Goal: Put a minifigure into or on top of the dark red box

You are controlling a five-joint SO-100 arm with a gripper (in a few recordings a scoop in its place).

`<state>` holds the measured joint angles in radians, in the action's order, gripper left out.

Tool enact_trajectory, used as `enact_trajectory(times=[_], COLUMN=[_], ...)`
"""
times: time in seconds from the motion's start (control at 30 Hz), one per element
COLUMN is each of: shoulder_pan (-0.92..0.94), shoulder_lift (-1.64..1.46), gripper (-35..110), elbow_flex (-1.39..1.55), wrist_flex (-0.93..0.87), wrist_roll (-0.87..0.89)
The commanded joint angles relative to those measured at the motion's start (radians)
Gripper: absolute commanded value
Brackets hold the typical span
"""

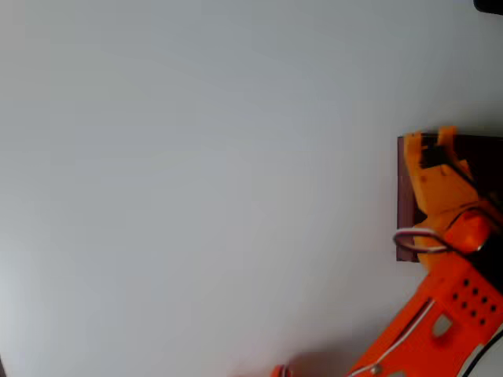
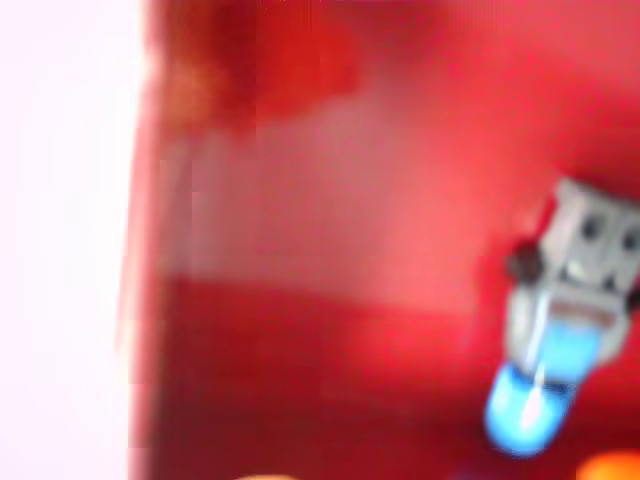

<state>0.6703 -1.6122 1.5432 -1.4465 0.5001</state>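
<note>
Minifigure [image 2: 560, 325] lies inside dark red box [image 1: 405, 196], under end effector [image 1: 428, 141].

No text, label, brand, number or sign can be read in either view. The wrist view is blurred, and the surfaces seen from overhead are plain.

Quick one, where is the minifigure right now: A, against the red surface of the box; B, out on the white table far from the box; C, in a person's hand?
A: in the wrist view the minifigure, grey at one end and blue at the other, shows against the red of the dark red box.
</note>
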Motion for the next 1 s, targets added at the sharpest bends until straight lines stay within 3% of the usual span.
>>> enact_trajectory(times=[0.0, 0.17, 0.3, 0.4, 0.53, 0.73, 0.97], shoulder_pan=[-0.118, -0.476, -0.798, -1.005, -1.193, -1.404, -1.450], shoulder_lift=[-0.353, -1.086, -1.741, -1.623, -1.503, -1.782, -1.796], gripper=[8, 0, 2, 0, 0, 0, 0], elbow_flex=[0.158, 0.586, 0.888, 0.914, 1.058, 1.287, 1.411], wrist_flex=[-0.034, 0.052, 0.014, -0.054, 0.029, 0.012, 0.063], wrist_roll=[-0.098, -0.434, -0.453, -0.451, -0.476, -0.506, -0.420])
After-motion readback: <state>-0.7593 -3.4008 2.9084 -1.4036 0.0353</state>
